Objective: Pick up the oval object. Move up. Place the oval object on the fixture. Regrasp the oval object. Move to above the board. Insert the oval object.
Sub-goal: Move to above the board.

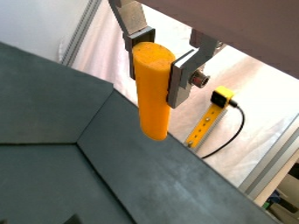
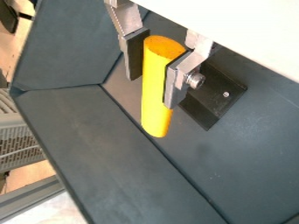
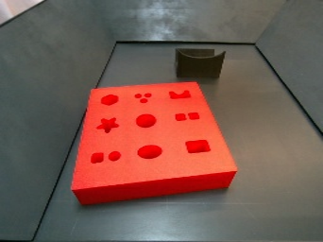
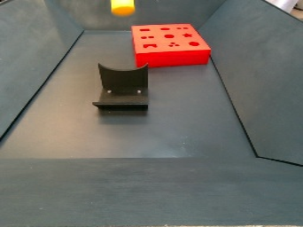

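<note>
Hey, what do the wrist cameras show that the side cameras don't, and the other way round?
Only the wrist views show the grip: the gripper has its fingers clamped on the upper part of the oval object, held tilted above the dark floor. Only the side views show the whole red board with its recesses and the fixture with its notch empty. Shared: the oval object also shows in a side view, cut off at the picture's edge.

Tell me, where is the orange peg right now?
The orange peg is up in the air, clamped between the fingers of the gripper in both wrist views. In a side view it peeks in at the top edge, beyond the red board.
</note>
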